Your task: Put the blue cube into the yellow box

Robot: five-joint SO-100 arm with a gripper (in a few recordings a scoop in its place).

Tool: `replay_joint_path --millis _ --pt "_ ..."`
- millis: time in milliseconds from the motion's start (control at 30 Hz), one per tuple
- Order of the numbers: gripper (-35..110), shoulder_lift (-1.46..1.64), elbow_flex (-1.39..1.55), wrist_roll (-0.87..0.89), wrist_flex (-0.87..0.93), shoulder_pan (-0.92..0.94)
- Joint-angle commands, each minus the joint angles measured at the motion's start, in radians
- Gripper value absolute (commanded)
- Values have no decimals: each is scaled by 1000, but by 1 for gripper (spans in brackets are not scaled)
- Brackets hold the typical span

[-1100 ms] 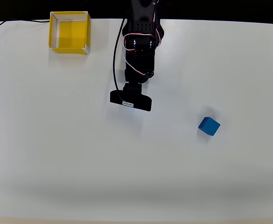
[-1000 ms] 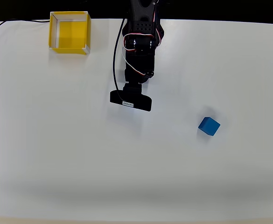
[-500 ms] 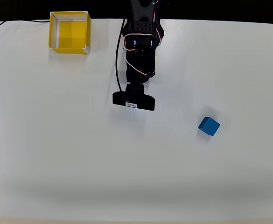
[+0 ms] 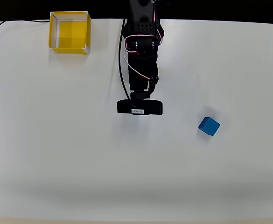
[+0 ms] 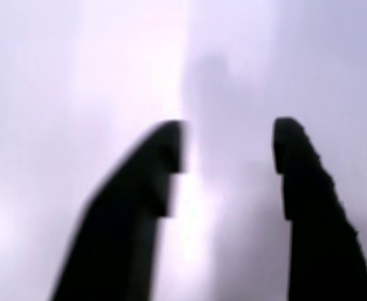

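The blue cube lies on the white table, right of centre in the overhead view, with nothing touching it. The yellow box stands open-topped at the far left corner and holds nothing. My black arm reaches down from the top edge, and its wrist head hangs over the middle of the table, well left of the cube. In the blurred wrist view my gripper is open, two dark fingers apart over bare white table with nothing between them.
The white table spreads wide on all sides of the arm. A black cable runs along the far left edge beside the box. Dark background lies beyond the table's far edge.
The wrist head has swung a little to the right and nearer the front, towards the cube's side. The cube and the box have stayed put.
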Motion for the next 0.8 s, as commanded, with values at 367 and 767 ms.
replay_joint_path --millis 367,767 --pt "44 -445 -353 72 -640 -235" --pt "59 -762 -278 97 -1193 -328"
